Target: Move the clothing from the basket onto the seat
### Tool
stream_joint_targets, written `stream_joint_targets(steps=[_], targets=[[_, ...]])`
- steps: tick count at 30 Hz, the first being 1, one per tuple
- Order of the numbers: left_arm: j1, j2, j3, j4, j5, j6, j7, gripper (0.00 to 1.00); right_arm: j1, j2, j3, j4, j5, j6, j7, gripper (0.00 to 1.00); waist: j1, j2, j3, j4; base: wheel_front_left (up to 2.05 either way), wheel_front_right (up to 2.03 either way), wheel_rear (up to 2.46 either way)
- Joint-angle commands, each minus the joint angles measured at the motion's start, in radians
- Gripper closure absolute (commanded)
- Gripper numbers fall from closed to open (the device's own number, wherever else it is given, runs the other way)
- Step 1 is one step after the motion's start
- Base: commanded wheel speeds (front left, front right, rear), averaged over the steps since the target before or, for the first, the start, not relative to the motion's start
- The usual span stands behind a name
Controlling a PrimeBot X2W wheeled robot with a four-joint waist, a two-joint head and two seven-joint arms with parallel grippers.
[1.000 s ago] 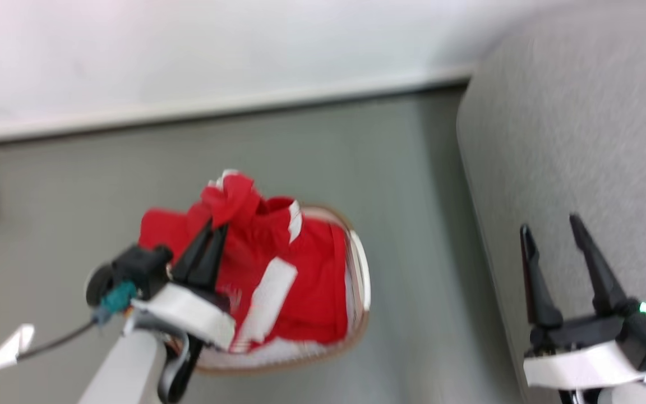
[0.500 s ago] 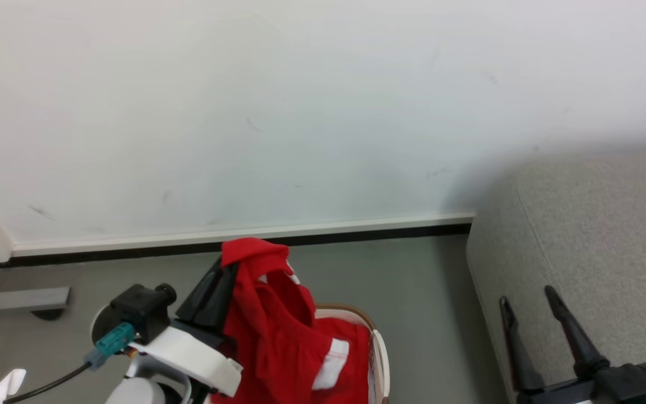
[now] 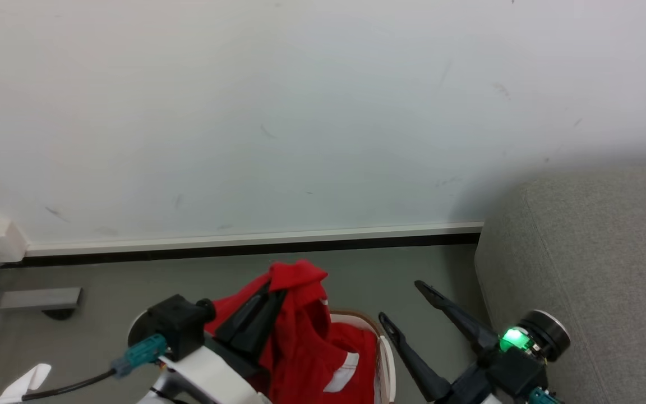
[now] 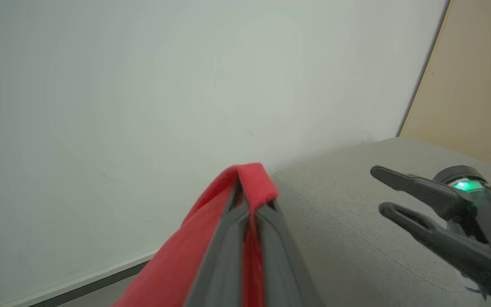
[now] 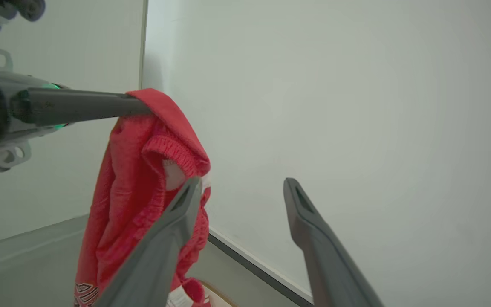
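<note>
Left tool (image 3: 275, 294) pinches the red garment (image 3: 300, 342), which hangs over the basket (image 3: 386, 362); right tool (image 3: 400, 301) spread open, empty, near the grey sofa (image 3: 592, 252).

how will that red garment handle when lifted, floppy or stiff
Probably floppy: the red garment hangs in limp folds from the left gripper. Likely light, since a pinch at one edge carries it. Its tail seems to reach the basket, so it may drag.

Markings, one item: dark printed characters (image 5: 86, 293) low on the red clothing (image 5: 139, 200), seen in the right wrist view. They are cropped by the frame edge and blurred, perhaps lettering, and are not legible. Nothing else readable.
</note>
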Motion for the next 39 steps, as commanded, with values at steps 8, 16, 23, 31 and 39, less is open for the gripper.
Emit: stream_joint_targets(steps=[8, 16, 23, 31, 39], targets=[[-0.034, 0.037, -0.118, -0.005, -0.020, -0.007, 0.015, 1.00, -0.249, -0.125, 0.330, 0.113, 0.118, -0.002, 0.000, 0.00, 0.0001, -0.0001, -0.001, -0.001, 0.00, 0.00, 0.00], [-0.071, 0.071, -0.253, -0.022, -0.078, -0.006, 0.008, 1.00, -0.384, -0.135, 0.555, 0.240, 0.247, -0.002, 0.003, 0.00, 0.0001, -0.0001, -0.003, 0.014, 0.00, 0.00, 0.00], [-0.098, 0.087, -0.296, -0.010, -0.120, -0.007, -0.027, 1.00, -0.406, -0.113, 0.643, 0.298, 0.429, -0.002, 0.002, 1.00, 0.0001, -0.0001, -0.001, 0.027, 0.00, 0.00, 0.00], [-0.094, 0.096, -0.287, 0.034, -0.108, -0.001, -0.065, 0.73, -0.394, -0.122, 0.566, 0.279, 0.538, -0.002, -0.001, 1.00, 0.0001, -0.0001, 0.007, 0.014, 0.00, 0.00, 0.00], [-0.087, 0.091, -0.292, 0.072, -0.083, 0.016, -0.099, 0.00, -0.352, -0.139, 0.430, 0.254, 0.562, -0.002, -0.001, 1.00, 0.0001, -0.0001, 0.018, -0.016, 0.00, 0.00, 0.00]])
